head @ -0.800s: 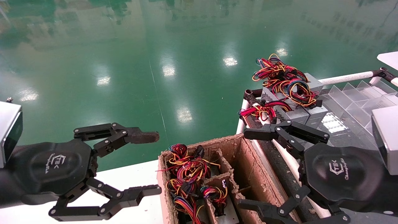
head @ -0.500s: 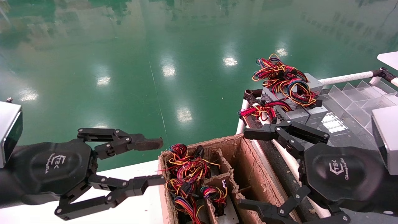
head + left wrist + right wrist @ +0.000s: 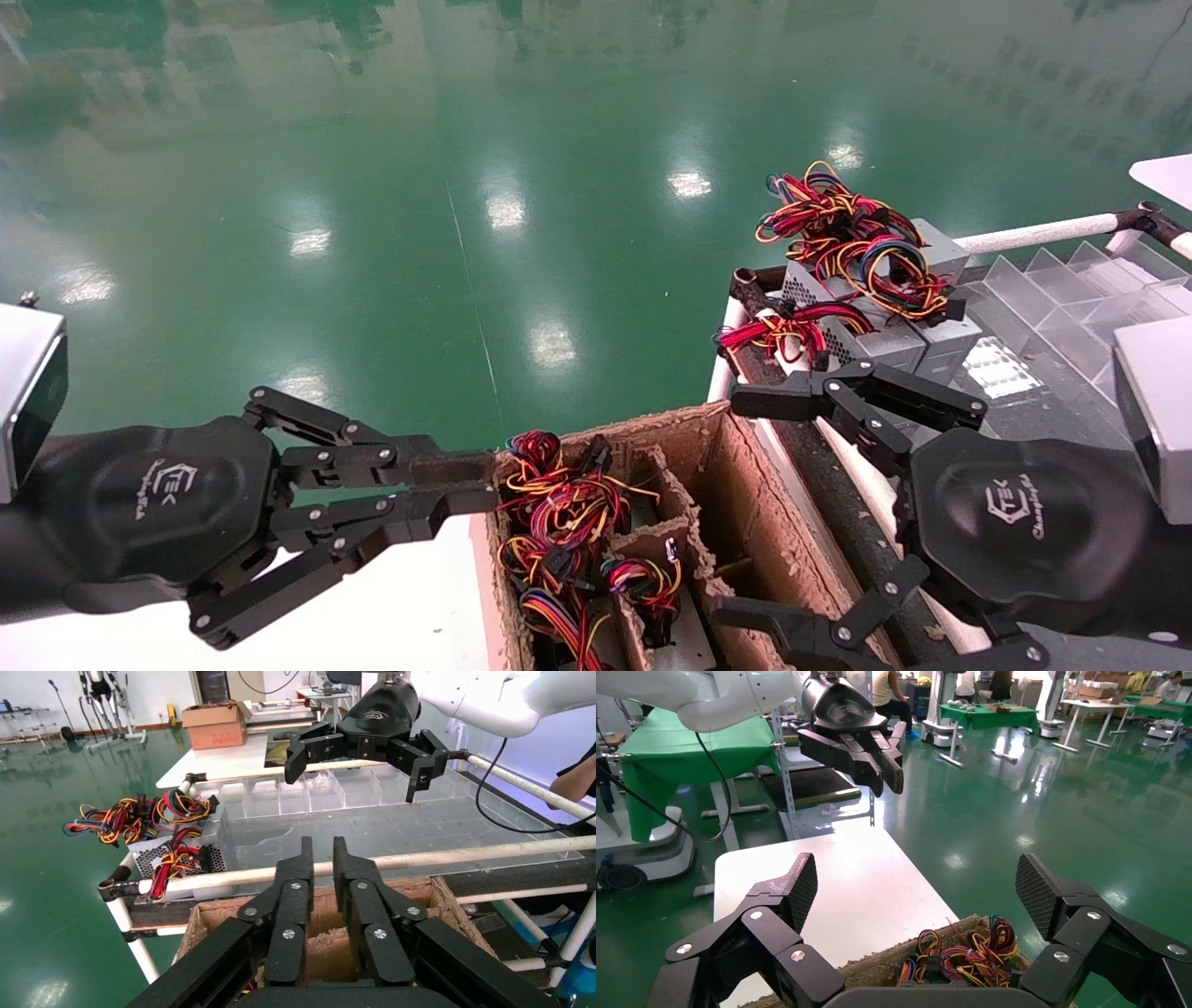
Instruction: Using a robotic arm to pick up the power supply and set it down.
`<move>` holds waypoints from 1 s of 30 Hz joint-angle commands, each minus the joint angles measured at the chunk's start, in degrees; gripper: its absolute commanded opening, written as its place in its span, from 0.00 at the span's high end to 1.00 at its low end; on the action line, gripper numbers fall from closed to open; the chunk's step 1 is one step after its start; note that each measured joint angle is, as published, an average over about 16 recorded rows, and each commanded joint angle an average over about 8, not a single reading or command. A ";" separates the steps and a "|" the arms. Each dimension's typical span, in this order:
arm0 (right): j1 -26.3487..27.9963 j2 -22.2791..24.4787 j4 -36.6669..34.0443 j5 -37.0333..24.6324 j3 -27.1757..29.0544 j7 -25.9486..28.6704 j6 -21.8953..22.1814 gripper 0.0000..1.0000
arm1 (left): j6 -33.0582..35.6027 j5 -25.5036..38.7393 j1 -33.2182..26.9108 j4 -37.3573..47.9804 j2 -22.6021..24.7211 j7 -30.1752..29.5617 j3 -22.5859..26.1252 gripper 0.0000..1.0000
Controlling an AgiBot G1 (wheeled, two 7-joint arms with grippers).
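Black rounded palms, white TEK logos, silver-screwed jointed fingers [image 3: 438,466]

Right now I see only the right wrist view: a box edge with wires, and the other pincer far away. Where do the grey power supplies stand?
Observer: In the head view, the power supplies stand on the rack beyond the right pincer, with their wires piled on top.
Operator: Is the box compartment under my pincer free?
Observer: The cardboard box shows no unit in its right compartment. The wire bundles fill the left compartments.
Operator: Does the left pincer hold anything?
Observer: No. The left wrist view shows the fingers of the left pincer nearly together, with nothing between them, at the box's left wall.
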 commanded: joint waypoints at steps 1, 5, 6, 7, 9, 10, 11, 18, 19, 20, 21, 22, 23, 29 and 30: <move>0.00 0.00 0.00 0.00 0.00 0.00 0.00 0.00 | 0.00 0.00 0.00 0.00 0.00 0.00 0.00 1.00; 0.00 0.00 0.00 0.00 0.00 0.00 0.00 0.00 | 0.00 0.00 0.00 0.00 0.00 0.00 0.00 0.97; 0.00 0.00 0.00 0.00 0.00 0.00 0.00 0.00 | 0.00 0.00 0.00 0.00 0.00 0.00 0.00 0.84; 0.00 0.00 0.00 0.00 0.00 0.00 0.00 0.00 | 0.00 0.00 0.00 0.00 0.00 0.00 0.00 0.72; 0.00 0.00 0.00 0.00 0.00 0.00 0.00 0.00 | 0.00 0.00 0.00 0.00 0.00 0.00 0.00 0.47; -0.01 0.00 0.03 0.01 0.00 0.02 -0.01 0.00 | 0.00 0.00 0.00 0.00 0.00 0.00 0.00 0.34; -0.01 0.00 0.03 0.01 0.00 0.02 -0.01 0.00 | 0.00 0.00 0.00 0.00 0.00 0.00 0.00 0.22; -0.07 0.19 -0.58 -1.14 -0.42 0.42 0.73 0.00 | 0.00 0.00 -0.01 0.02 0.00 0.01 0.01 0.00; -0.05 0.24 -0.76 -1.81 -0.68 0.64 1.06 0.00 | 0.01 0.00 -0.01 0.02 0.00 0.01 0.01 0.00; 0.05 0.27 -0.93 -2.79 -1.08 0.97 1.52 0.00 | 0.01 0.00 -0.01 0.02 0.00 0.01 0.01 0.00; 0.21 0.27 -1.06 -3.95 -1.57 1.40 2.04 0.00 | 0.01 0.00 -0.01 0.03 0.00 0.01 0.02 0.00; 0.44 0.26 -1.14 -5.26 -2.16 1.98 2.57 0.00 | 0.01 0.00 -0.02 0.03 0.00 0.02 0.02 0.00; 0.77 0.19 -1.17 -6.72 -2.87 2.71 3.06 0.00 | 0.01 -0.01 -0.02 0.03 0.00 0.02 0.02 0.00; 3.67 -1.91 -1.77 -15.76 -8.05 7.66 4.53 0.00 | 0.01 -0.01 -0.03 0.04 0.00 0.03 0.04 0.00; 4.15 -2.58 -2.20 -17.00 -8.89 8.15 4.48 0.07 | 0.01 -0.01 -0.03 0.04 0.00 0.03 0.04 0.00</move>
